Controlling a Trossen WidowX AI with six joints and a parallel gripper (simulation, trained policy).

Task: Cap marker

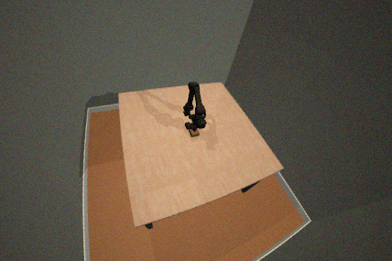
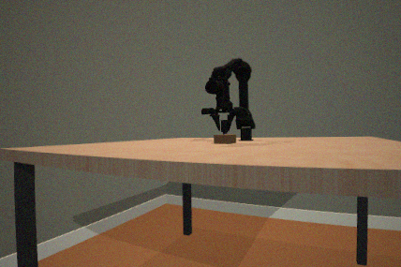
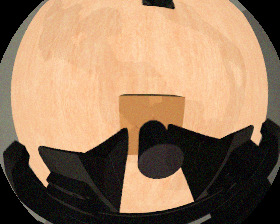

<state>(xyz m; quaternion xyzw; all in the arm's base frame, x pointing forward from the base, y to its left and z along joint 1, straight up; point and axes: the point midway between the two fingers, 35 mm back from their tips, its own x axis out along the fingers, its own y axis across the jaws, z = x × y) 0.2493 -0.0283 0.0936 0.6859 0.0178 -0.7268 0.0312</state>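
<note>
The brown holder block sits on the table. A dark upright cylinder stands over the block, its round end facing the wrist camera. It looks like the cap over the marker, but the two are too dark to tell apart, and how far down the cap sits is hidden. My gripper is open around this cylinder, pointing down just above the block. In the wrist view a gap shows between the left finger and the cylinder; the right finger is against it or very close. No loose cap shows elsewhere.
The wooden table carries the arm, which bends over the block. A dark shape shows at the top edge of the wrist view. Arm shadows fall across the table.
</note>
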